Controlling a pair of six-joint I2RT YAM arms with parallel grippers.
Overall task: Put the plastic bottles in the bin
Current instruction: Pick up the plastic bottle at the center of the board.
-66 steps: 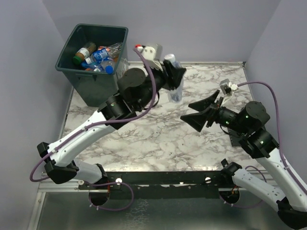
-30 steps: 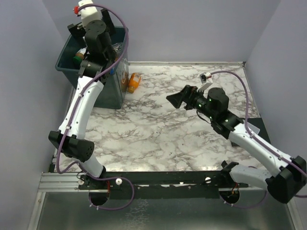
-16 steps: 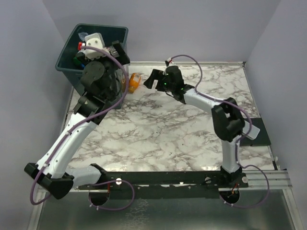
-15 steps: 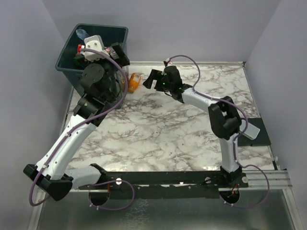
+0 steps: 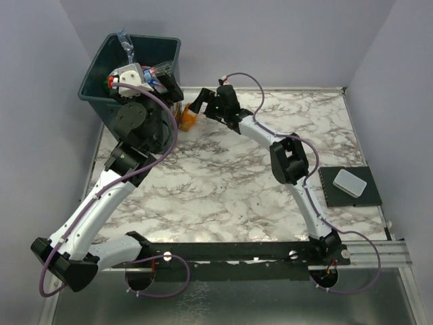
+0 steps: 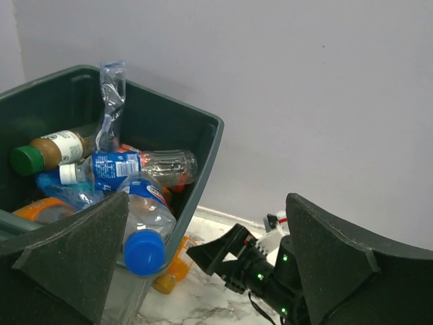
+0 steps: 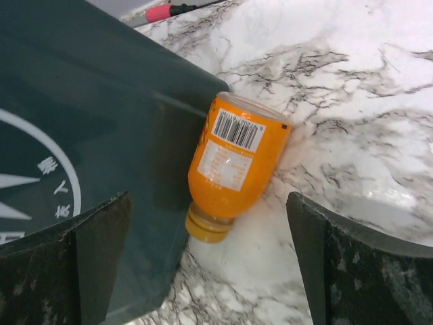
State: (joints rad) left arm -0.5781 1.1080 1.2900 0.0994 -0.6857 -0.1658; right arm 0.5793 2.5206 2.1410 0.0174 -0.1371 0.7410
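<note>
Marble desk (image 5: 223, 183) carries orange bottle (image 7: 233, 159) lying along outer wall of bin (image 7: 88, 101), touching it, right tool (image 5: 200, 107) nearest, spread wide across its long axis; left tool (image 6: 206, 200), also apart and empty, hangs over bin.

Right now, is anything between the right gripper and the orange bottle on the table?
No. In the right wrist view the open right gripper faces the orange bottle directly; only bare marble table shows between them.
</note>
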